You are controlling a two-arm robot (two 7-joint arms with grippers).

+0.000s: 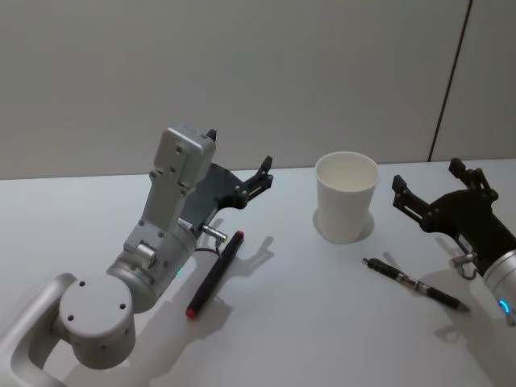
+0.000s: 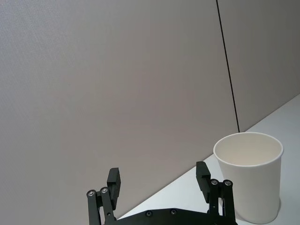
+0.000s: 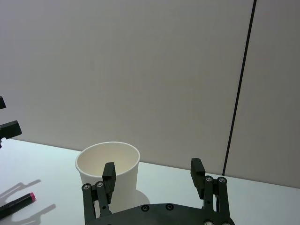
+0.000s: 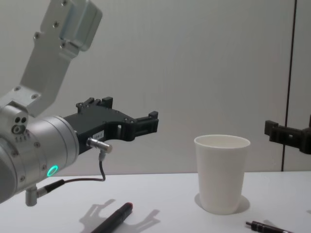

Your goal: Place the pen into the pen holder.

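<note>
Standing upright on the white table, the pen holder, a white paper cup, is empty and sits between the two grippers. The left gripper hangs above the table to the cup's left, jaws apart and holding nothing. A black marker with a red end lies on the table beside the left arm. The right gripper is raised at the cup's right, jaws also apart and empty. A slim black pen lies flat near it, apart from the cup.

Pen holder: matt white paper. Left gripper and right gripper: matt black plastic. Left arm housing: smooth satin-grey metal. Tabletop: smooth, matt white.
</note>
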